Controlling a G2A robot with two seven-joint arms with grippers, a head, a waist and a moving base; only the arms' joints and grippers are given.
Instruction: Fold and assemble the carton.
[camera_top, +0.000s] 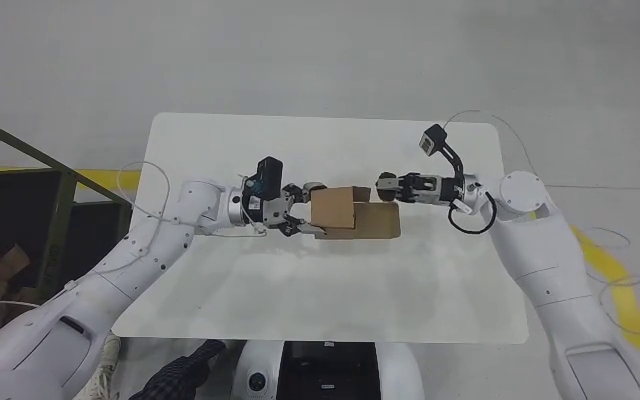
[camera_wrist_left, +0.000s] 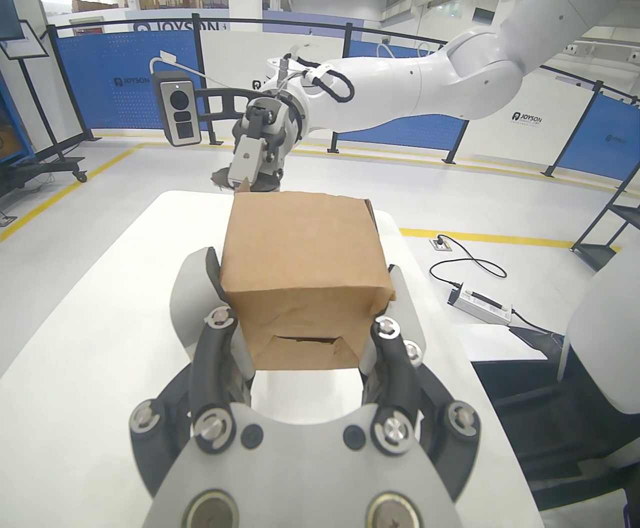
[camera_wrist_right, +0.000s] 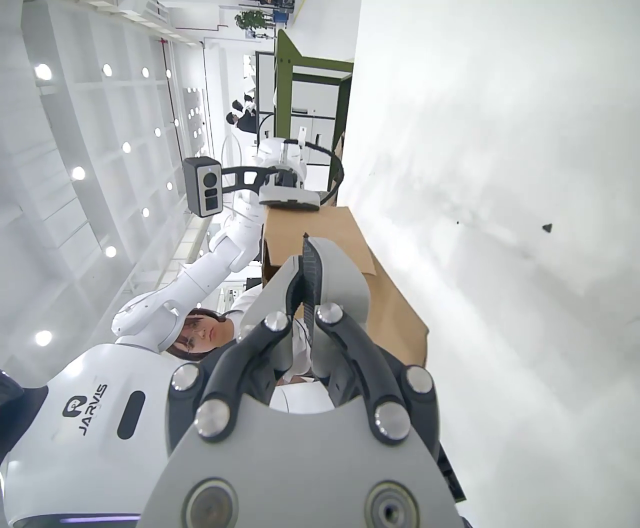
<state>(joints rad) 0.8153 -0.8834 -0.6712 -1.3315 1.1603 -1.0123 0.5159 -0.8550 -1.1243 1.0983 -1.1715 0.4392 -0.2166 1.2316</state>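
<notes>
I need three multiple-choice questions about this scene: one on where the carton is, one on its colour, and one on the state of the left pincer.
1. Where is the carton?
A. near the middle of the table
B. on the floor
C. on a shelf

2. What colour is the carton?
A. white
B. blue
C. brown

3. In what state is the left pincer?
A. open, far from the carton
B. shut on the carton
C. shut on a cable

Answers:
1 A: the top view shows it near the middle of the table.
2 C: it is plain brown cardboard in every view.
3 B: in the left wrist view its fingers press against two opposite sides of the carton.
</notes>
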